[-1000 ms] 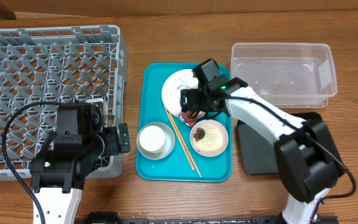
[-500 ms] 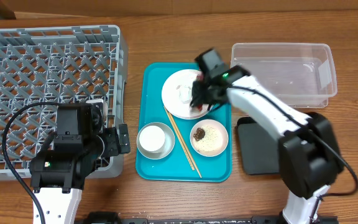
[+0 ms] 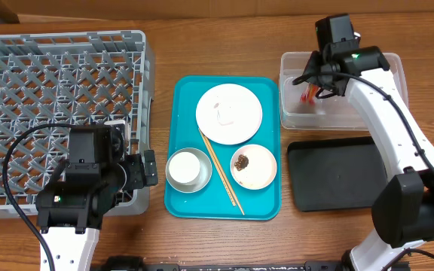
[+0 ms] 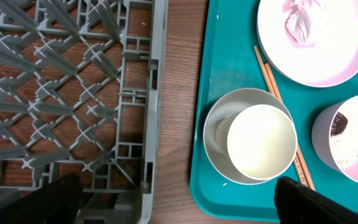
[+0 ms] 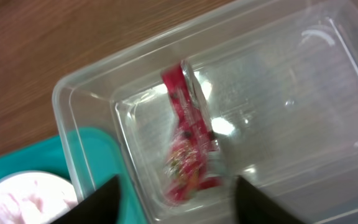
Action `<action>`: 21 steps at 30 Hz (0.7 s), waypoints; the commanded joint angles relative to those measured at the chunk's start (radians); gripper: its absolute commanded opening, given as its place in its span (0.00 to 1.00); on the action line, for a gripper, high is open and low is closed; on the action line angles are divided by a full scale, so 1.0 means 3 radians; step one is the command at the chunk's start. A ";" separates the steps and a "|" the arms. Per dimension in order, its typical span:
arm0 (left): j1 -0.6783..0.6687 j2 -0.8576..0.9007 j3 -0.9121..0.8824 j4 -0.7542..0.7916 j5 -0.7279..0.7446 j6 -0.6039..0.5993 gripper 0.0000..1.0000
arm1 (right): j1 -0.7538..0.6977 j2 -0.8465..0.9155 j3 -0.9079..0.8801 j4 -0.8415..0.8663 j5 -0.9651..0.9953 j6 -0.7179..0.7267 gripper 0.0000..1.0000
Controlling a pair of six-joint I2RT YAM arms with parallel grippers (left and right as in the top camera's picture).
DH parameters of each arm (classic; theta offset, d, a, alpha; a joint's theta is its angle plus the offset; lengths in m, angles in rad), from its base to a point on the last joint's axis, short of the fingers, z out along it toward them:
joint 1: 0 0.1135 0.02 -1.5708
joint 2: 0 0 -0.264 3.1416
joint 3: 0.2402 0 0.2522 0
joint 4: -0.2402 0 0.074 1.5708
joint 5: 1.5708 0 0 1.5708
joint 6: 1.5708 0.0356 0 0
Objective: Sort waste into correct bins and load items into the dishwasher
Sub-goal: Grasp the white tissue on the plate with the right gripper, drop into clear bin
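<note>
The overhead camera looked straight down on the whole table (image 3: 217, 241) from afar. The left wrist camera faced down, close above the grey rack (image 4: 73, 93) and teal tray (image 4: 229, 37); the right wrist camera looked closely into the clear tub (image 5: 278, 81), sharing that tray's corner

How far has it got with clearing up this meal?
Barely started. Done: the red wrapper lies in the clear tub, under the open right gripper. In hand: nothing; the left gripper is open too. Left: the tissue on the large plate, the food scraps in the small dish, the bowl and the chopsticks, all on the teal tray; the grey rack holds no dishes.
</note>
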 commanded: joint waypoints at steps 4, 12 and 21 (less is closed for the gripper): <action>-0.0020 -0.0010 0.0085 0.0003 0.0003 -0.0057 1.00 | 0.0135 -0.0113 0.0211 0.0276 -0.1080 -0.0632 0.76; -0.0020 -0.0010 0.0085 0.0003 0.0004 -0.0057 1.00 | 0.0958 0.0125 0.0056 0.0378 -0.0848 -0.1122 0.82; -0.0020 -0.0010 0.0085 0.0003 0.0004 -0.0057 1.00 | 0.1399 0.1006 0.0025 0.0440 -0.0848 -0.1026 0.69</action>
